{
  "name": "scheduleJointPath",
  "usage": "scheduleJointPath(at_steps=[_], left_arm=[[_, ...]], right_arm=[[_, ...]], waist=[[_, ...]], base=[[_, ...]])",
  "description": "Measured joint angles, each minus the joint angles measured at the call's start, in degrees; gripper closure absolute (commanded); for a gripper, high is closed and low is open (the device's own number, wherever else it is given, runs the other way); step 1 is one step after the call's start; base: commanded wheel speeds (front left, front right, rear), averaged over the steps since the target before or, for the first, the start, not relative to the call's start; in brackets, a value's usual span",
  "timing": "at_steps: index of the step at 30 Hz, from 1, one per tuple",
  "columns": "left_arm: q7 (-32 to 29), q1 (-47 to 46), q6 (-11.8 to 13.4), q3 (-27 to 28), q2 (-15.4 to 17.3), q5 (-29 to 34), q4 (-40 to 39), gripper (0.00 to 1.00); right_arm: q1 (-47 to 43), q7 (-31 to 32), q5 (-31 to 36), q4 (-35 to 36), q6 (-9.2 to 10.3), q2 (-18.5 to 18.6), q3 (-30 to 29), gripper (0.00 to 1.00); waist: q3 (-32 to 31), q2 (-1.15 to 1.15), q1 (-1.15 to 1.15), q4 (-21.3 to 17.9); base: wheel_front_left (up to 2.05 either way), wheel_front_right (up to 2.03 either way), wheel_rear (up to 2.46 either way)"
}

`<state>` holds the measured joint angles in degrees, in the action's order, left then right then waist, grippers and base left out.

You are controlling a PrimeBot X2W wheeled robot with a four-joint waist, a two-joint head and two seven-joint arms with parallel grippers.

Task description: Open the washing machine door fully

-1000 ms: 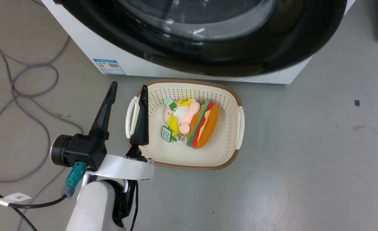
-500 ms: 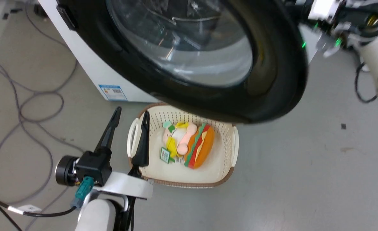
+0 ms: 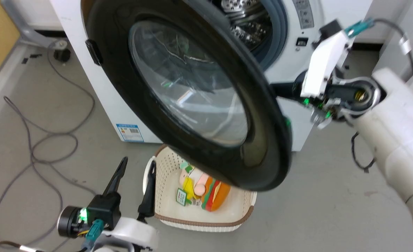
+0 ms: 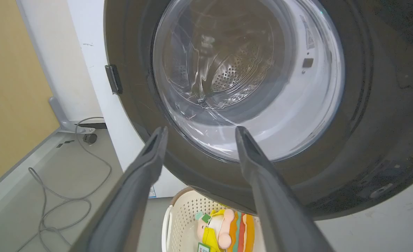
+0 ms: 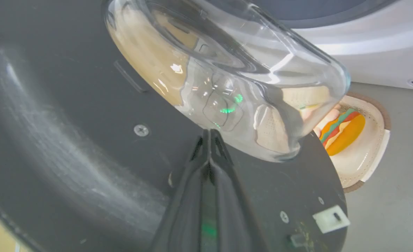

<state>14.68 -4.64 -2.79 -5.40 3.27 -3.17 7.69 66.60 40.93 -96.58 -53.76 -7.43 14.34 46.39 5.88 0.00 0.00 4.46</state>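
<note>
One washing machine door (image 3: 192,87) stands swung partway open across the head view's centre. Behind it, at 3 o'clock, the right gripper (image 5: 210,134), both fingers pressed together on nothing, meets the matte inner rim. At 7 o'clock the left gripper (image 3: 138,161) hangs spread and empty beside one basket (image 3: 206,222) holding two plush toys (image 3: 215,194).

Bright even light, soft shadows, glare on washing machine door (image 3: 188,94)

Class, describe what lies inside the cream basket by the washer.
Inside the basket lie a hot dog plush and a pink plush figure with a green tag. The washing machine door covers its far end in the head view, so anything there is hidden.
</note>
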Motion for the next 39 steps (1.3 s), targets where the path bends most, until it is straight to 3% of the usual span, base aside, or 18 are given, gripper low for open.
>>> scheduleJointPath(at_steps=[29,36,37,38,39], left_arm=[[0.0,2.95,0.09,1.19,0.83,0.46,2.12,0.0],[0.0,3.16,0.09,0.91,0.75,0.46,2.1,0.0],[0.0,3.28,0.09,0.9,0.74,0.46,2.1,0.0],[0.0,3.35,0.09,0.87,0.71,0.46,2.1,0.0],[0.0,3.35,0.08,0.83,0.69,0.46,2.09,0.0]], right_arm=[[-16.01,-2.81,-2.41,28.72,0.0,1.03,6.16,1.0],[-20.25,-9.76,-2.81,34.52,0.0,1.76,5.65,1.0],[-20.98,-12.32,-2.63,35.16,0.0,2.02,4.89,0.95],[-21.74,-15.26,-2.1,35.84,0.0,2.35,3.98,0.11],[-22.86,-18.18,-2.33,36.3,0.0,2.55,2.66,0.0]], waist=[[-2.94,0.0,0.0,-0.21],[-3.25,0.0,0.0,-0.35],[-3.3,0.0,0.0,-0.32],[-3.33,0.0,0.0,-0.29],[-3.42,0.0,0.0,-0.24]], base=[[0.0,0.0,0.0],[0.0,0.0,0.0],[0.0,0.0,0.0],[0.0,0.0,0.0],[0.0,0.0,0.0]])
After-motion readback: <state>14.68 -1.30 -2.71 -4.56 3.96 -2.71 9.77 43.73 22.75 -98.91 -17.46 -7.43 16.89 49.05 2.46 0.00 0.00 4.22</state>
